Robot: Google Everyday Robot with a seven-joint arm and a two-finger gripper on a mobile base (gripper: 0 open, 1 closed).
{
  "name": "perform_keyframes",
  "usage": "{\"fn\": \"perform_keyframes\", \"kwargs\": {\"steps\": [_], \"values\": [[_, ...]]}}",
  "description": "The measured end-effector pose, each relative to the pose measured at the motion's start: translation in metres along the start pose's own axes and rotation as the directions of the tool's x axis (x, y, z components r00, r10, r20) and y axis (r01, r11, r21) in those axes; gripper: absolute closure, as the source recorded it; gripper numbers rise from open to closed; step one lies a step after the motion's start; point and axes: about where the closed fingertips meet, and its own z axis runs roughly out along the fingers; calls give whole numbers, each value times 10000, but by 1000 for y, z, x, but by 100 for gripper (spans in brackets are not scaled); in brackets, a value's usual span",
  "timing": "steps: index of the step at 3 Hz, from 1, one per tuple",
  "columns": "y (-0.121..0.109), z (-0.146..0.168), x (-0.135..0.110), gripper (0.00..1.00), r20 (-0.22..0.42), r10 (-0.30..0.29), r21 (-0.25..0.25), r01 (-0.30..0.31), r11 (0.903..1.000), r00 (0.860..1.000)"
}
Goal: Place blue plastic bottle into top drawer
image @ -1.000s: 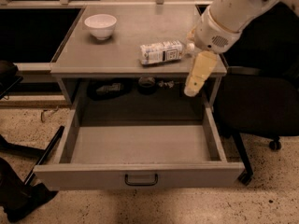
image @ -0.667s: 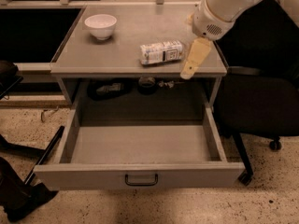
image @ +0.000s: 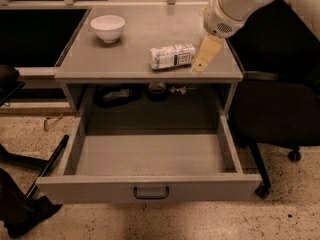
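The blue plastic bottle point(image: 172, 56) lies on its side on the grey tabletop point(image: 125, 49), right of centre, pale label up. The top drawer point(image: 150, 156) is pulled wide open below the tabletop and holds nothing; its front panel carries a small central pull handle point(image: 151, 192). My gripper point(image: 205, 55) hangs from the white arm at the upper right, just right of the bottle and a little above the tabletop's right front part. It holds nothing.
A white bowl point(image: 107, 27) stands at the back left of the tabletop. Dark objects point(image: 117, 95) lie on the shelf behind the drawer. A black office chair point(image: 277, 119) stands to the right. Dark gear point(image: 20, 209) lies on the floor at the left.
The arm has moved about level toward the back of the tabletop; the gripper moved from the table's front edge to beside the bottle. The bottle and drawer have not moved.
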Motion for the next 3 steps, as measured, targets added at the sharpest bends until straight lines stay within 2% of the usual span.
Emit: {"fn": "perform_keyframes", "kwargs": {"steps": [1, 2, 3], "values": [[-5, 11, -6, 0, 4, -212, -62, 212, 9998, 9998], [-22, 37, -7, 0, 120, -498, -133, 499, 9987, 9987], [-45, 95, -2, 0, 150, -757, -582, 764, 9954, 9970]]}}
